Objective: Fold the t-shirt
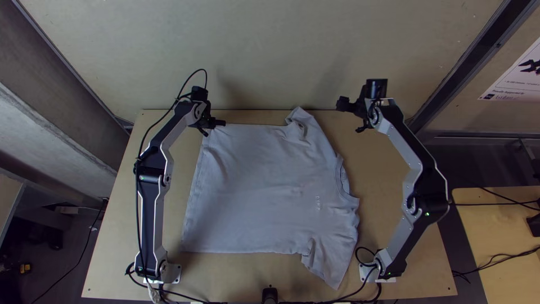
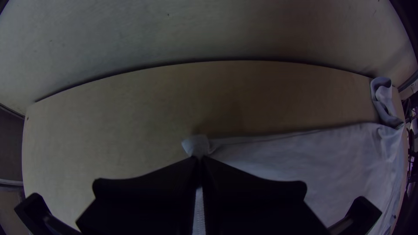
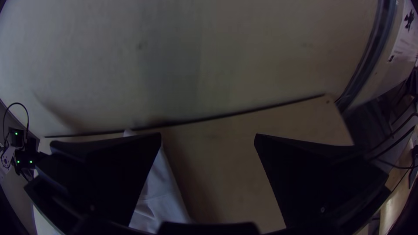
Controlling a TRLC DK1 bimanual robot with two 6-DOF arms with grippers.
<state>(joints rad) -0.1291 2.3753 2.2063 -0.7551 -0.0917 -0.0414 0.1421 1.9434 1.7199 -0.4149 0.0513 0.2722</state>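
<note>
Pale grey t-shirt (image 1: 259,191): spread, creased, on the wooden table (image 1: 379,180). Hem left, collar right; sleeves far right and near right. Far-left corner bunched.

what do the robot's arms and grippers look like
The left arm and right arm have silver-grey links, black joints, small green lights and white base plates. A thin black cable runs along the left one. The left gripper and right gripper are black, with wide, flat fingers.
</note>
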